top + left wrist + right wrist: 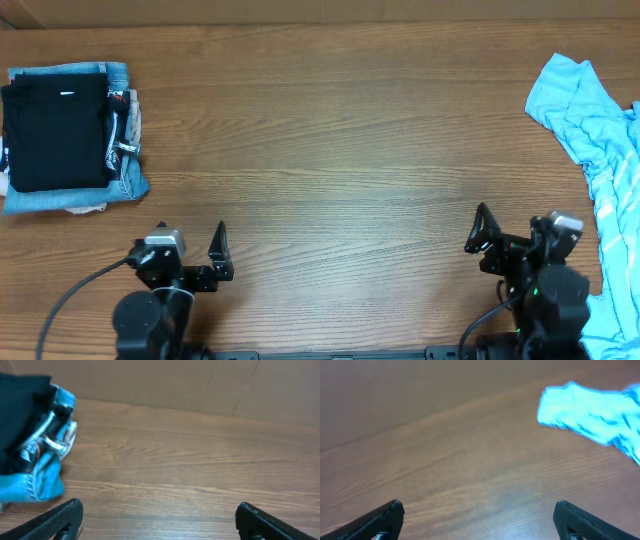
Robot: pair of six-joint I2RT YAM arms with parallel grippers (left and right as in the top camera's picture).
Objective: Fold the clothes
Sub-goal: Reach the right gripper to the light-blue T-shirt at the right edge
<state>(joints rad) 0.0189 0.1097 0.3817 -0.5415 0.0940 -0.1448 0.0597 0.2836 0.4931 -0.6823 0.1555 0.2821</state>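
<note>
We locate the shirt (598,150) at the far right of the table (330,130), lying crumpled and unfolded, with its cloth running down the right edge of the overhead view and out of frame. In the right wrist view the shirt (585,412) appears at upper right, well ahead of the fingers and apart from them. We find a stack of folded garments at the far left of the table: a black garment (55,135) lies on top of a denim garment (122,182), whose blue edges show around it. In the left wrist view the black garment (20,405) and the denim garment (45,480) fill the left side, ahead and to the left of the fingers. We read the left gripper (190,240) as spread wide and empty, moving near the front edge of the table on the left; its wrist view shows the left gripper (159,510) with bare wood between the 2 fingers. We read the right gripper (515,232) the same way: fingers apart, gripping nothing, near the front edge on the right, just beside the lower part of the shirt but not touching it. Its wrist view shows the right gripper (479,507) over bare wood.
</note>
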